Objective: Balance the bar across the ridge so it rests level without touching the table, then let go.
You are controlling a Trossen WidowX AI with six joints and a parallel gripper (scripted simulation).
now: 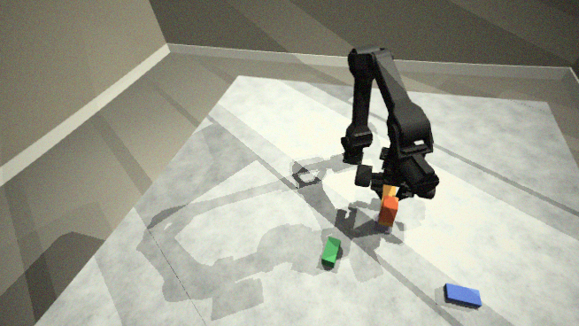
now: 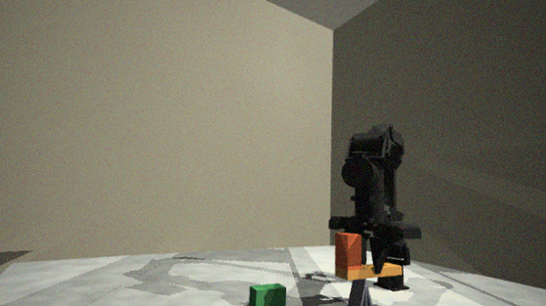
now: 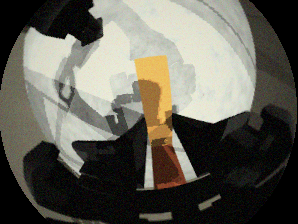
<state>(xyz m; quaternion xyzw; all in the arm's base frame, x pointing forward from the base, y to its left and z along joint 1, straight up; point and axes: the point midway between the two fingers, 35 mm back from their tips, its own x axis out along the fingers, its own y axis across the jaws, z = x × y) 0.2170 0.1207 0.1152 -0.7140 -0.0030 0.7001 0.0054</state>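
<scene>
Bar gripped over the ridge, near level

The bar (image 1: 389, 192) (image 2: 388, 270) (image 3: 154, 85) is a flat, straight-sided piece in yellow-orange, with a red-orange block (image 1: 389, 210) (image 2: 348, 252) (image 3: 167, 165) upright on one end. It is right of centre in the top view and at the lower right of the exterior view, where it appears close to level and raised off the bench (image 1: 266, 104) (image 2: 113, 294) (image 3: 212, 62). The jaws (image 1: 390, 191) (image 2: 372, 263) are closed on the bar. Directly beneath is the purple-grey ridge (image 1: 385, 229) (image 2: 360, 300), narrow at the top and wider at its foot; whether the bar bears on it cannot be confirmed.

The bench surface is pale, mottled white and grey, crossed by shadows. A green block (image 1: 331, 252) (image 2: 267, 296) lies below centre in the top view, and a blue block (image 1: 462, 295) lies flat at the lower right. The room has plain walls: beige at left and dark grey-brown at right in the exterior view. A light skirting strip follows the wall base in the top view.
</scene>
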